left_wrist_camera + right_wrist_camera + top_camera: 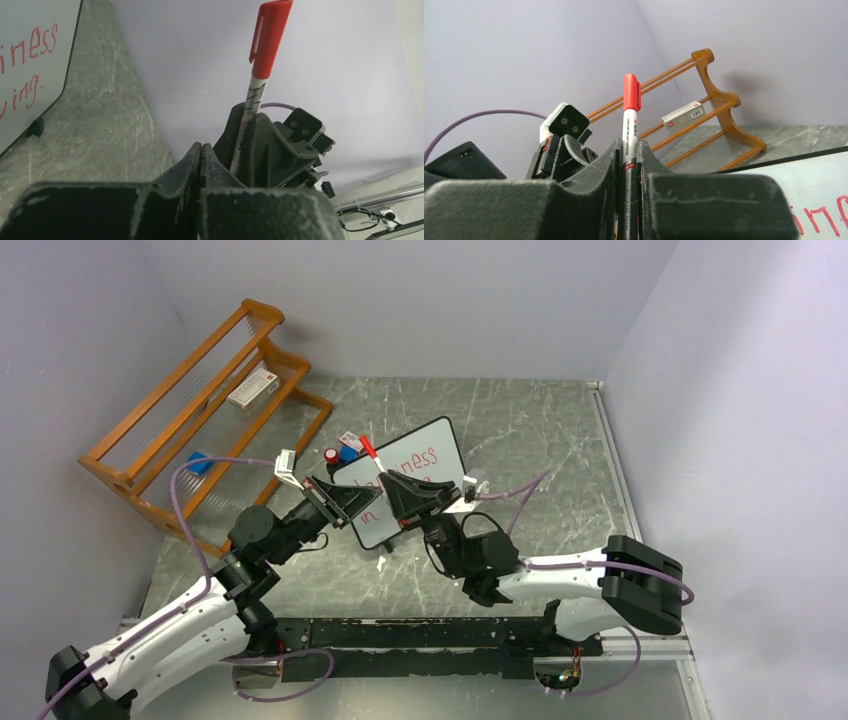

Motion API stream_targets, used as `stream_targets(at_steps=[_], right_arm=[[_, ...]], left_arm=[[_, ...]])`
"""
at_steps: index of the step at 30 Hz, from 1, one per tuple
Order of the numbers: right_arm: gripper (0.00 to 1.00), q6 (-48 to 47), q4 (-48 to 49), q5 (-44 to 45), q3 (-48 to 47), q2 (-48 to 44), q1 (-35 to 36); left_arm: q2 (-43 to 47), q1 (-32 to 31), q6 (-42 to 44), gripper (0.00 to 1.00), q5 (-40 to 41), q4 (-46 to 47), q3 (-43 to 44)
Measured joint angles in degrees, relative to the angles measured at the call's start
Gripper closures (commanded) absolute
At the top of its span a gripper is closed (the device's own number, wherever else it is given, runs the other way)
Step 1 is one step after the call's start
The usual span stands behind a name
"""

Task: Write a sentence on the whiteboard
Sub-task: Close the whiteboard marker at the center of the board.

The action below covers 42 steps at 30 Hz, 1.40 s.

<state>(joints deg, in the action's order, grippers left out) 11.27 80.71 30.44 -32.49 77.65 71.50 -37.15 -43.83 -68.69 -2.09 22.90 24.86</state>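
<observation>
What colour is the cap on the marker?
Red. The cap of the marker shows best in the left wrist view.

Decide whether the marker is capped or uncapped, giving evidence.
Capped: the red cap sits over the tip of the marker in the right gripper.

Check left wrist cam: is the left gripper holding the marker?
No, the left gripper is shut with nothing between its fingers; the marker stands clamped in the right gripper behind it.
</observation>
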Motion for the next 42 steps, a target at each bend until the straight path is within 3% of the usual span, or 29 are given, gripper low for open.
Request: stream_targets(at_steps=[5, 7, 9, 12, 19, 20, 26, 30, 33, 38, 42], right_arm=[[1.00, 0.9, -1.1, 0.9, 1.9, -2.3, -0.4], [1.00, 0.9, -3.0, 1.5, 3.1, -4.1, -0.7], [1.00, 0.9, -5.6, 2.0, 4.0, -6.1, -1.2], [1.00, 0.0, -9.4, 1.9, 4.7, -9.2, -1.8], [1.00, -3.7, -13.7, -1.4, 5.9, -10.7, -2.1], [1.00, -4.7, -14.4, -2.6, 5.9, -10.6, -2.1], [1.00, -5.6, -15.0, -4.6, 5.9, -10.6, -2.1], [1.00, -5.8, -15.0, -6.0, 6.0, -10.6, -2.1], [1.00, -5.8, -14.9, -6.9, 6.4, -10.6, -2.1], [1.00, -5.6, -14.6, -7.3, 6.6, -10.4, -2.1], [1.00, -4.2, -14.2, -6.7, 6.7, -9.5, -2.1]], left_arm=[[2.0, -0.3, 3.1, 0.92, 0.0, -4.5, 0.2], [3.1, -0.3, 5.2, 0.77, 1.4, -8.8, 2.4], [3.9, -0.3, 7.3, 0.54, 3.5, -13.6, 5.8], [4.4, -0.3, 9.9, 0.40, 6.4, -18.1, 10.4], [-1.5, -0.3, 10.3, 0.34, 8.8, -23.4, 16.4], [-6.3, -0.3, 9.9, 0.35, 8.8, -25.4, 18.2], [-8.7, -0.3, 8.0, 0.37, 9.5, -27.0, 18.5], [-7.9, -0.3, 6.2, 0.44, 10.6, -25.0, 17.8], [-7.8, -0.3, 5.1, 0.56, 10.9, -23.3, 17.3], [-9.4, -0.3, 3.5, 0.94, 9.8, -19.2, 16.6], [-9.3, -0.2, 1.3, 0.95, 9.2, -13.7, 13.7]])
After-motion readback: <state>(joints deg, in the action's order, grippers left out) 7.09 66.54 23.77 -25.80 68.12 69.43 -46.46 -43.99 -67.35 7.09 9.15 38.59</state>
